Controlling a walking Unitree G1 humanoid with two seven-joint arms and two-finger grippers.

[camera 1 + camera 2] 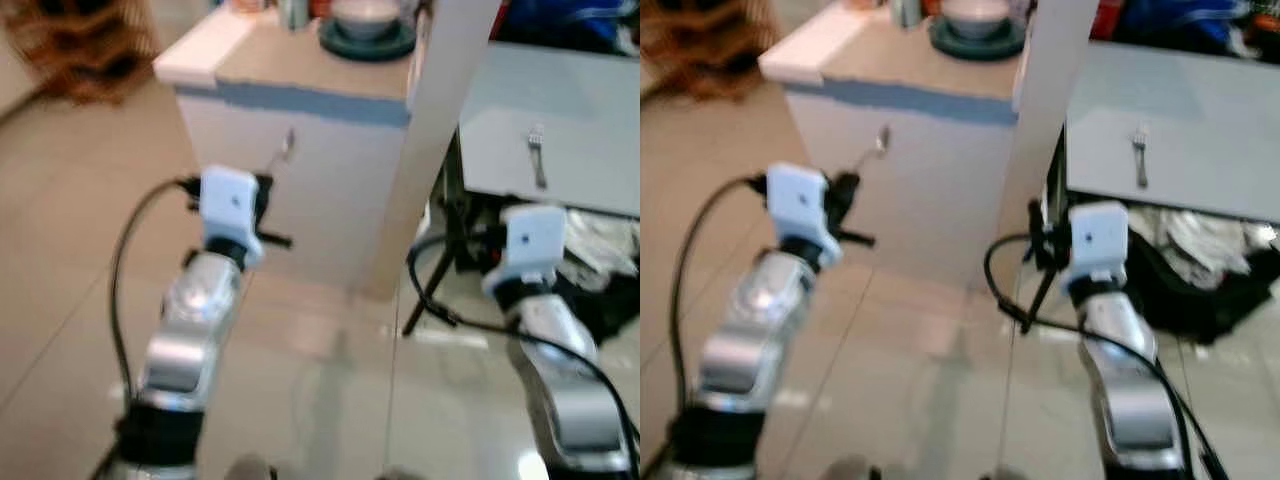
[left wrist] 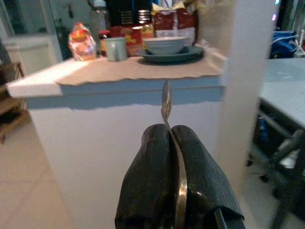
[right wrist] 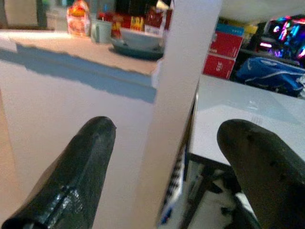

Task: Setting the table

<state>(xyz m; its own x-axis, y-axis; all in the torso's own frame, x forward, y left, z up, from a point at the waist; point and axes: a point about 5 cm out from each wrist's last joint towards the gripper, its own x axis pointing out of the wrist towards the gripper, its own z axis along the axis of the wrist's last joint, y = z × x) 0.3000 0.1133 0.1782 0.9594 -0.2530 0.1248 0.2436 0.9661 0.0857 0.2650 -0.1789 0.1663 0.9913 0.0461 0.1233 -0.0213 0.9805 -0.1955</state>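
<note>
Left end effector [image 2: 177,157] clamping slim silver spoon [image 2: 166,102], bowl upward

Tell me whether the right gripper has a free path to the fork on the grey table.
Probably yes. The right gripper is open and empty, and the fork lies alone on the grey table, ahead on that arm's side. The white pillar stands left of that path.

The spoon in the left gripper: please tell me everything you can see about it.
The spoon looks like thin, shiny metal with a slim curved handle and a small oval bowl. The left gripper is shut on the handle, with the bowl end sticking up and forward, toward the counter. Only the black fingers touch it.
</note>
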